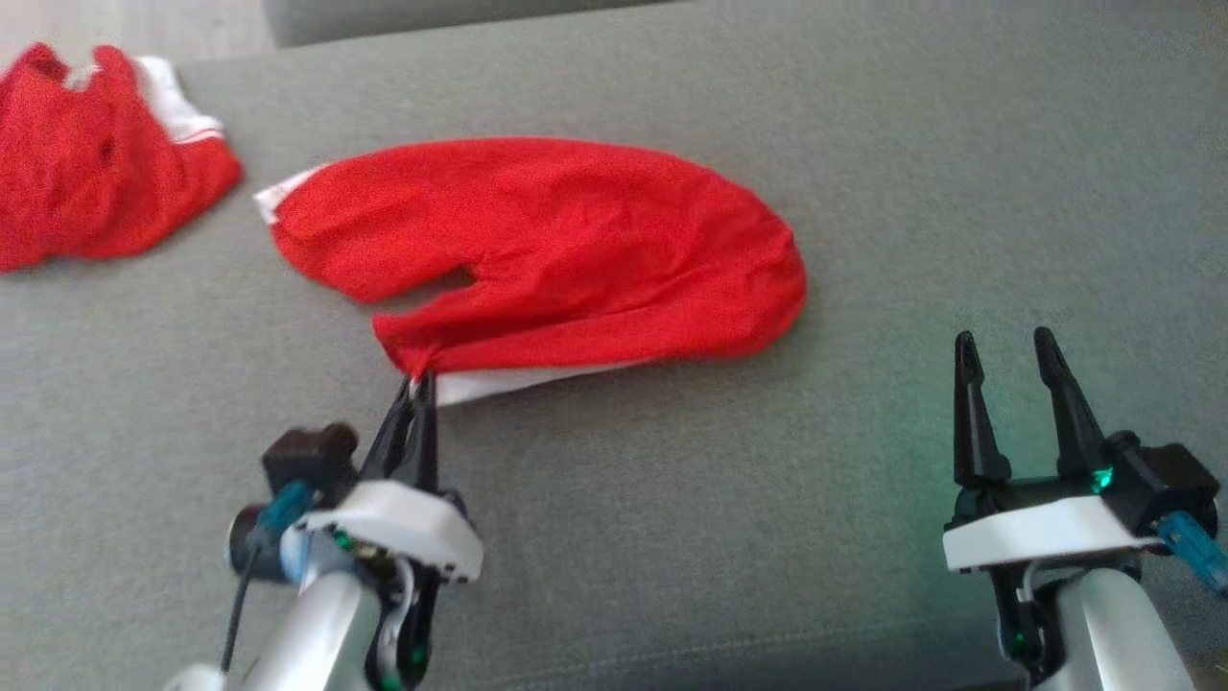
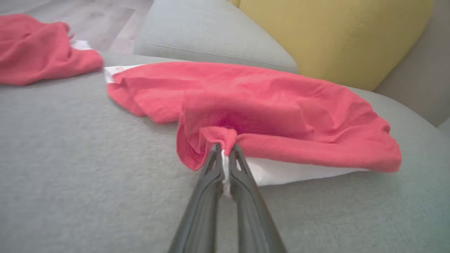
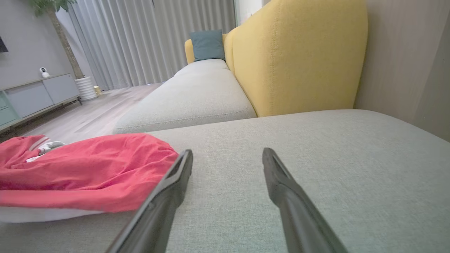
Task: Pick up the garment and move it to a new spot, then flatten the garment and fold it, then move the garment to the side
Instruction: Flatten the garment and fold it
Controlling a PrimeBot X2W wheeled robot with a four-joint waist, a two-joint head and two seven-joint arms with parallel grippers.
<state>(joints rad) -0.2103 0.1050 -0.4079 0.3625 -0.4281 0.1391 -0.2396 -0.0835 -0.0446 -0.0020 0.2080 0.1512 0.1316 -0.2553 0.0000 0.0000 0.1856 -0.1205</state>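
Observation:
A red garment (image 1: 556, 250) with a white underside lies rumpled on the grey sofa cushion (image 1: 863, 144), mid-view. My left gripper (image 1: 419, 384) is shut on the garment's near left corner; in the left wrist view the pinched red and white cloth (image 2: 225, 140) bunches at the fingertips (image 2: 215, 149). My right gripper (image 1: 1007, 347) stands open to the right of the garment, apart from it, with nothing between its fingers. The right wrist view has the garment (image 3: 84, 172) at the left, beside the left finger (image 3: 175, 175).
A second red and white garment (image 1: 86, 163) lies crumpled at the cushion's far left. A yellow backrest (image 3: 299, 52) rises beyond the cushion, with another grey seat (image 3: 197, 95) and wooden floor (image 3: 88, 116) further off. Bare cushion spreads around the right gripper.

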